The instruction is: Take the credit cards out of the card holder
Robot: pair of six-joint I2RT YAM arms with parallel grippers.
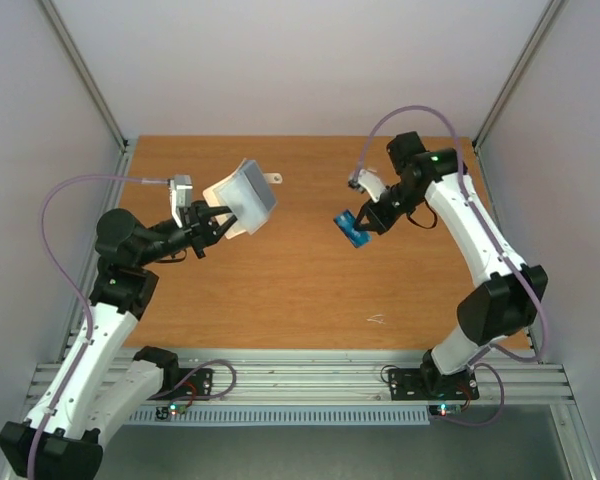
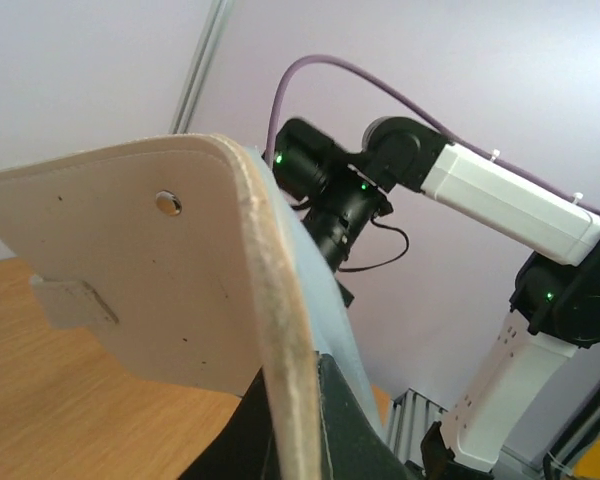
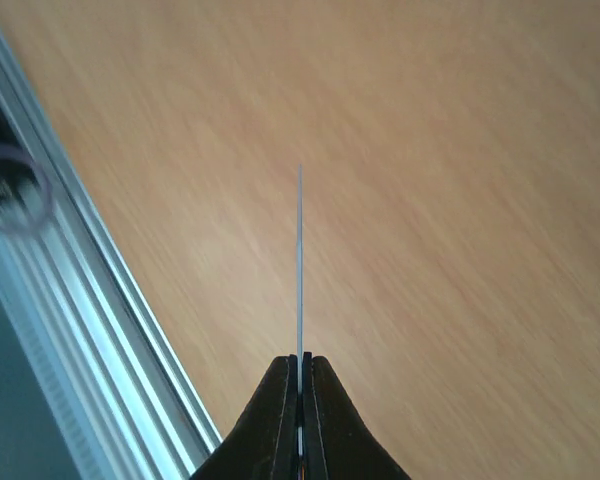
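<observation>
One blue card (image 1: 348,228) we gripped with the right gripper (image 3: 300,378), well right of the holder (image 1: 245,195) the left gripper (image 1: 218,222) clamped.

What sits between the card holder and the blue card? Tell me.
Nothing: in the top view, only bare wooden table shows between the card holder in the left claw and the blue card in the right claw.

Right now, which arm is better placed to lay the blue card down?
Right: its tool pinches the bright blue plastic card over the wooden table; the left tool holds the pale grey-blue card holder.
</observation>
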